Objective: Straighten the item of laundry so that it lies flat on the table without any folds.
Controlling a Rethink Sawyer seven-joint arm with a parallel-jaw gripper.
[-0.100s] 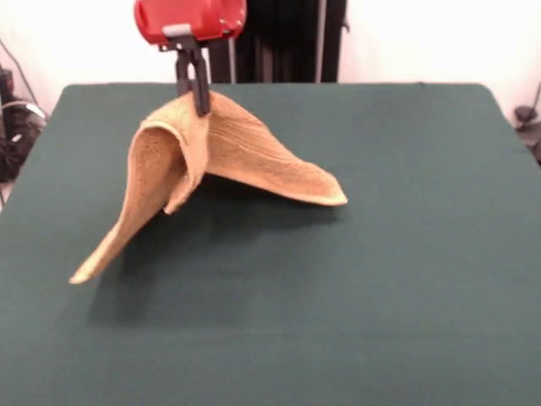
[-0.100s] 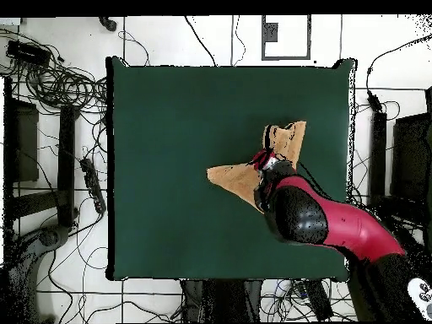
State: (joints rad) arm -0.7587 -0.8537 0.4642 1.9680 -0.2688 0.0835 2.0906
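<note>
Above the table (image 1: 406, 254), gripper (image 1: 200, 103) pinches towel (image 1: 245, 156) aloft.

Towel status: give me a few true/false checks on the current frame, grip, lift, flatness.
1. The gripper is shut on the towel. True.
2. The towel lies flat on the table. False: it is lifted into a peak and hangs in folds.
3. One towel corner reaches down toward the table at the front view's lower left. True.
4. A second towel lies on the table. False: only one towel shows.
5. The overhead view shows the arm over part of the towel. True.
</note>
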